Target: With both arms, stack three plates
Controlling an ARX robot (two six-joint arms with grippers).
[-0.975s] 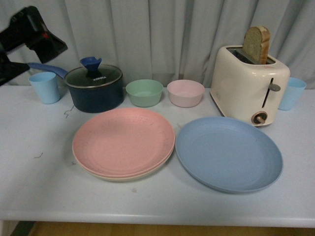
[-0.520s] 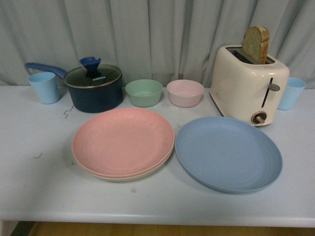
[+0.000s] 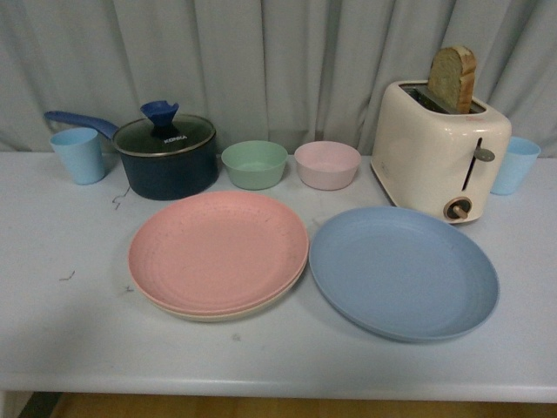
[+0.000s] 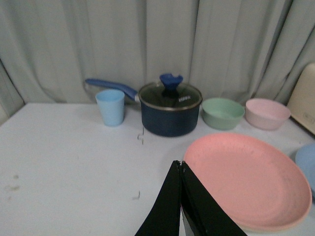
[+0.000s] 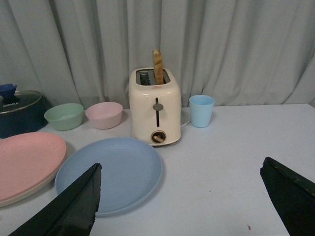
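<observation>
Plates occupy the middle of the front view, lying on the white bench (image 3: 70, 340). The pink plate (image 3: 218, 251) sits left of centre, stacked on the beige plate (image 3: 228, 314), of which only a thin rim shows along the lower edge. The blue plate (image 3: 403, 272) lies flat on the bench right of centre, just beside the pink one and not on the stack.

Across the upper half of the frame, before a grey curtain (image 3: 287, 61), stands a row of other things. At the far left is a light blue cup (image 3: 78, 155), then a dark blue pot (image 3: 167, 161) with a glass lid. Next come a green bowl (image 3: 254, 164), a pink bowl (image 3: 327, 164) and a cream toaster (image 3: 439, 152) with a bread slice (image 3: 452, 78) upright in its slot. A second blue cup (image 3: 515, 164) peeks from behind the toaster at the right edge.

The left wrist view shows the left pincer (image 4: 180, 168) with its two black fingers (image 4: 167, 211) pressed together, nothing between them, over bare bench near the pink plate's rim. The right wrist view shows the right pincer (image 5: 181, 169) spread wide apart and holding nothing. One of its fingers shows in front of the blue plate's near rim.
</observation>
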